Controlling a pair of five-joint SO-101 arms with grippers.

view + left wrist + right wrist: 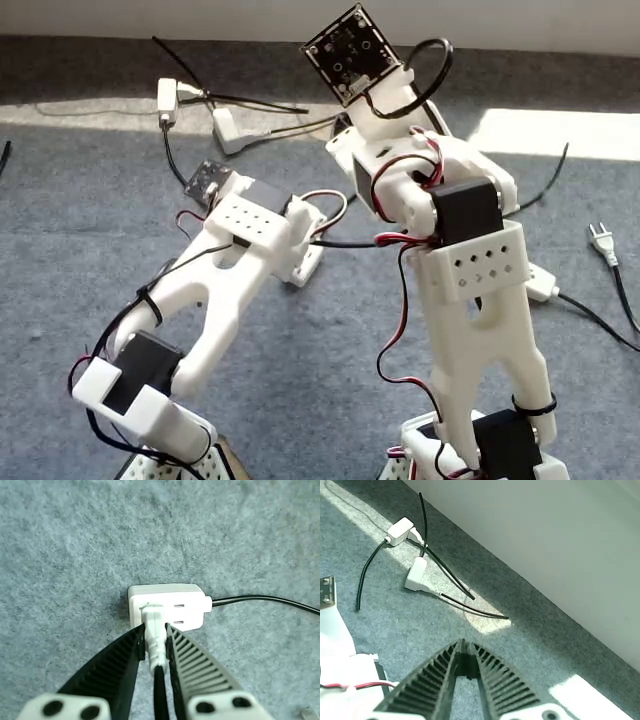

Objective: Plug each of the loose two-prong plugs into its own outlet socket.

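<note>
Grey carpet (80, 250) ran back to a pale wall at the far side. Left gripper (155, 632) was clamped on a white plug (152, 616), whose head met the socket block (167, 597) mid-scene, probably held square so the prongs could seat. Right gripper (466, 652) hung raised, jaws together and empty, seemingly parked clear of that work. A spare plug (600, 238) lay at the right edge near a right block (540, 285), not yet plugged in; far blocks (167, 100) sat far left
</note>
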